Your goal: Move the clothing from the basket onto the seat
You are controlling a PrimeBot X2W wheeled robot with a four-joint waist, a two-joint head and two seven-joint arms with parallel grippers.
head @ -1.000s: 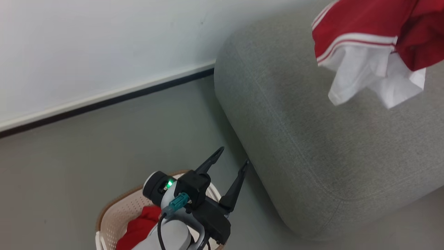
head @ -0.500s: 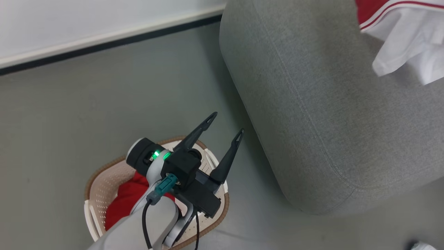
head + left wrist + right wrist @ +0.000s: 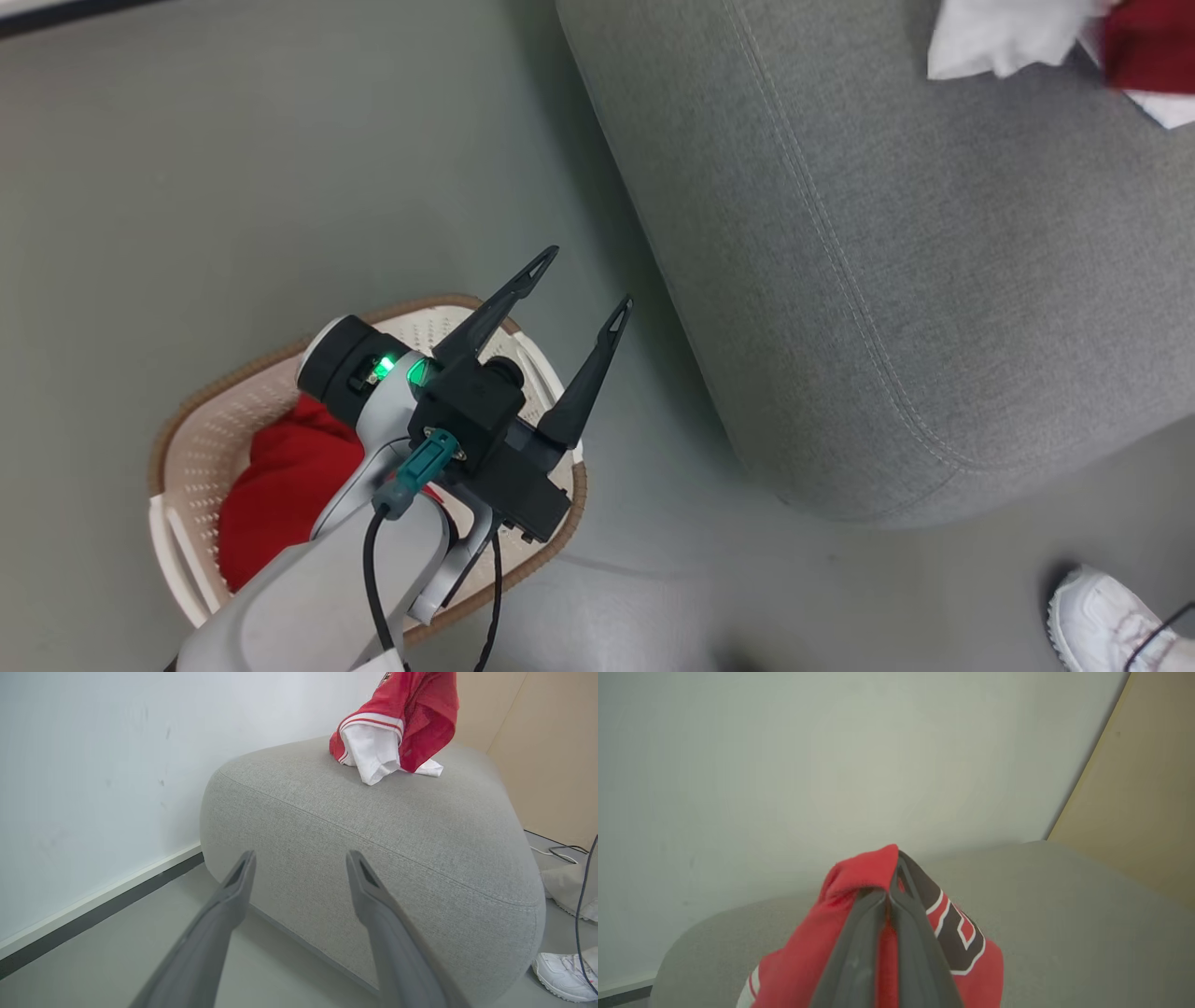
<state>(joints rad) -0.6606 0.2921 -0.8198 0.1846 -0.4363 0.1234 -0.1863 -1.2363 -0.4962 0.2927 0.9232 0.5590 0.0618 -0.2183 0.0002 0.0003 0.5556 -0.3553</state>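
The head camera has tipped downward since a second ago, so the basket [image 3: 191, 448] now shows almost whole at the lower left of the head view, the wall's dark skirting has slid to the top left corner, and a white shoe [image 3: 1111, 621] has come in at the lower right. Nearest, the left fingers [image 3: 586, 373] stand spread wide and hold nothing, hanging above the basket's right rim and pointing up-frame toward the seat [image 3: 840, 261]. Under that arm a red garment [image 3: 271, 485] lies bunched inside the basket, which stands on the grey floor [image 3: 233, 187] just beside the seat's rounded corner. Farther off, at the top right edge of the head view, red and white cloth shows over the seat's top. In the right wrist view the right fingers [image 3: 859, 942] are pinched together on the jersey [image 3: 850, 882], its dark numerals draping to the right. The left wrist view shows that jersey hanging at the upper right, its white lower folds resting on the seat's top.
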